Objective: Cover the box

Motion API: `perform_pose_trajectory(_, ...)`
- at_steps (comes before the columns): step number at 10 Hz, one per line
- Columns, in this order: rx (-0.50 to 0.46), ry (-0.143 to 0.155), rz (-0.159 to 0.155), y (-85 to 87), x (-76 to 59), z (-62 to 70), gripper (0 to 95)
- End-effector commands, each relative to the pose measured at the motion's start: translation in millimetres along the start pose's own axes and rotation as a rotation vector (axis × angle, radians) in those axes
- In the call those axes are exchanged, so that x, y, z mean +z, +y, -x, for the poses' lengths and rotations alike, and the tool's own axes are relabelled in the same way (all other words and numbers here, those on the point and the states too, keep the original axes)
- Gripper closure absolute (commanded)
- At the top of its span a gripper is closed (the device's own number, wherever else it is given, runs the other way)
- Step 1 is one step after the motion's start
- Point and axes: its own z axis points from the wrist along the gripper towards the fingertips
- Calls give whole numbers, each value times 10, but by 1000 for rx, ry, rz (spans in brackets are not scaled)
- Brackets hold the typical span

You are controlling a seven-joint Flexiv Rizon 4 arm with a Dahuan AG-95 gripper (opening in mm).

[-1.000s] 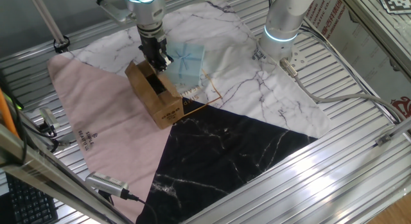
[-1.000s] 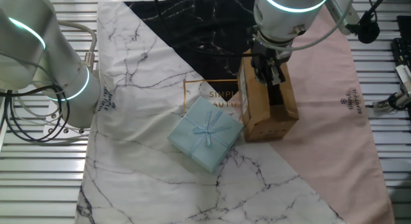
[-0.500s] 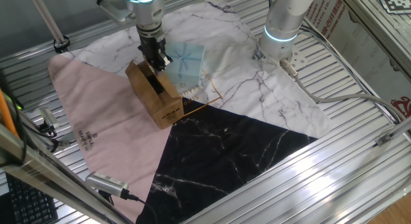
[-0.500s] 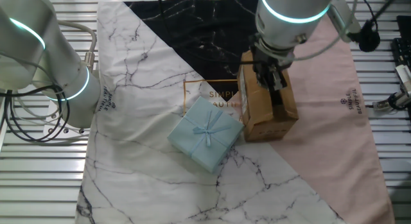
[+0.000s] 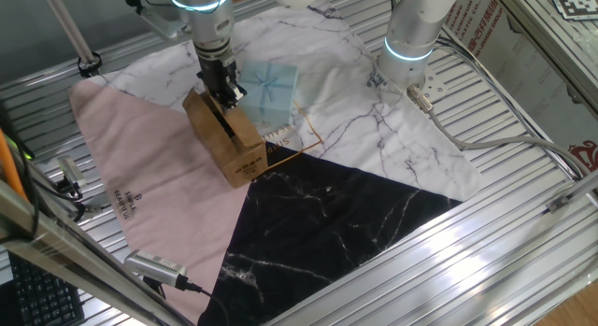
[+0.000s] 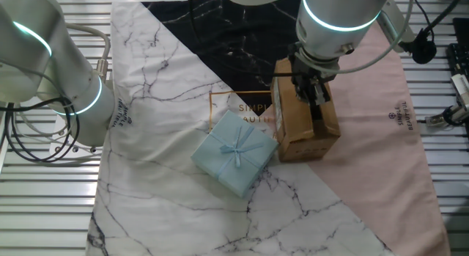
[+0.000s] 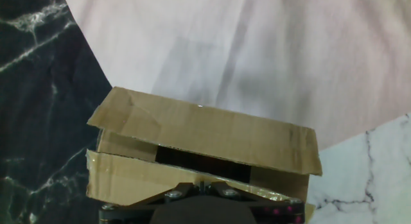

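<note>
Gripper (image 6: 314, 105) down on top of the cardboard box (image 5: 227, 137), fingertips at the long slot between its two big flaps. Jaws ordered closed: fingers visible under the hand in both fixed views. Box directly beneath the jaws, standing on the pink cloth (image 5: 149, 191); far flap (image 7: 205, 131) just ahead of the jaws, near flap (image 7: 128, 178) under them, dark gap between. Pale blue gift box (image 6: 236, 152) close beside the carton.

Risks, judged from here: fingertips snagging in the slot and dragging the flaps open again; flaps springing up once released; sideways push sliding the light carton into the gift box.
</note>
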Motion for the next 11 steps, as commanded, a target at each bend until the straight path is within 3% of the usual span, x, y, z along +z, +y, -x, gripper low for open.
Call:
perform_pose_trajectory(1, 4, 3, 2, -7, 23, 18, 950)
perform_pose_trajectory(11, 1, -8, 2, -55, 275, 18, 950)
